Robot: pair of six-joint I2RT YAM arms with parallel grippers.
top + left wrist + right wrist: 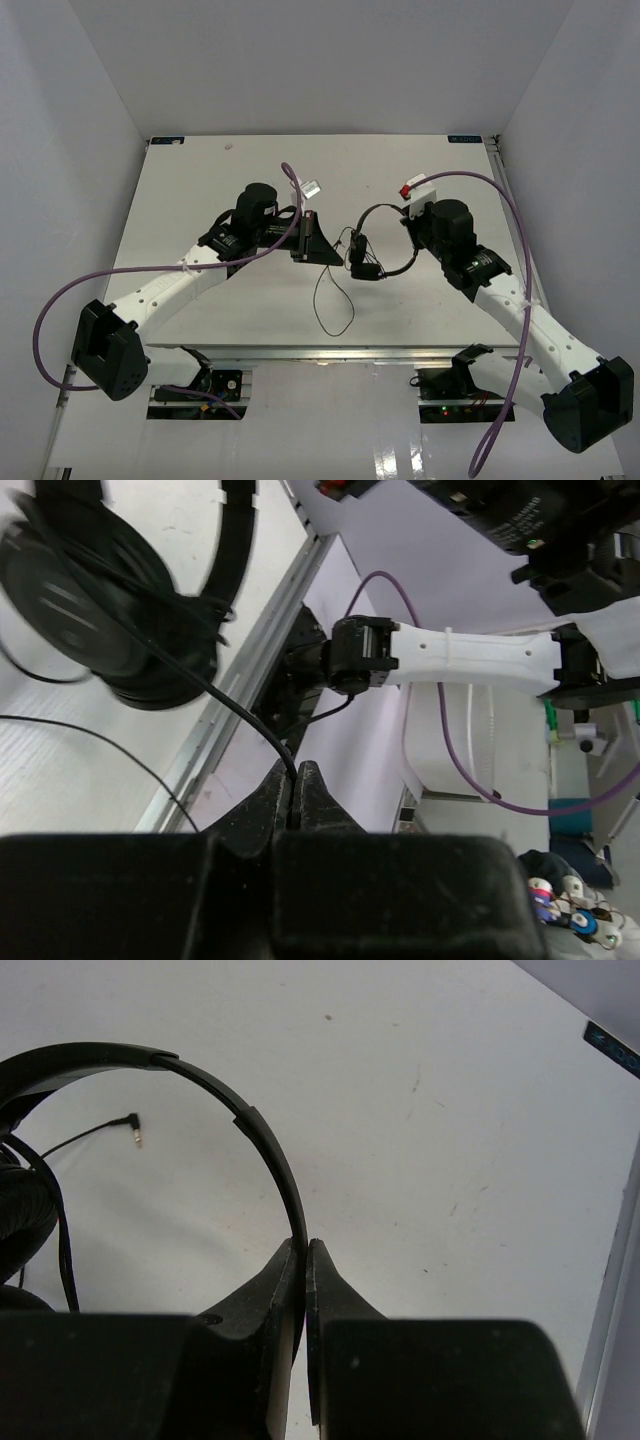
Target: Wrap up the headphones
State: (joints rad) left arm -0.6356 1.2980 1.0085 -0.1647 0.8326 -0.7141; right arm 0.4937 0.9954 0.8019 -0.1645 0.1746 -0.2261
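Note:
The black headphones (pixel 375 245) hang above the table's middle, earcups stacked low (pixel 360 262) and headband arching up and right. My right gripper (pixel 304 1248) is shut on the thin headband (pixel 262 1140); the cord's plug (pixel 134 1130) hangs in the air by the earcups. My left gripper (pixel 294 772) is shut on the thin black cord (pixel 240 715), which runs up to the earcups (pixel 100 610) at upper left. In the top view the left gripper (pixel 333 250) sits just left of the earcups, and a loop of cord (pixel 332 300) hangs toward the front edge.
White table (pixel 200 200) with walls on three sides. Purple arm cables (pixel 60 300) loop at the left and at the right (pixel 515 230). A metal rail (pixel 320 352) runs along the front edge. The right arm (pixel 470 660) shows in the left wrist view.

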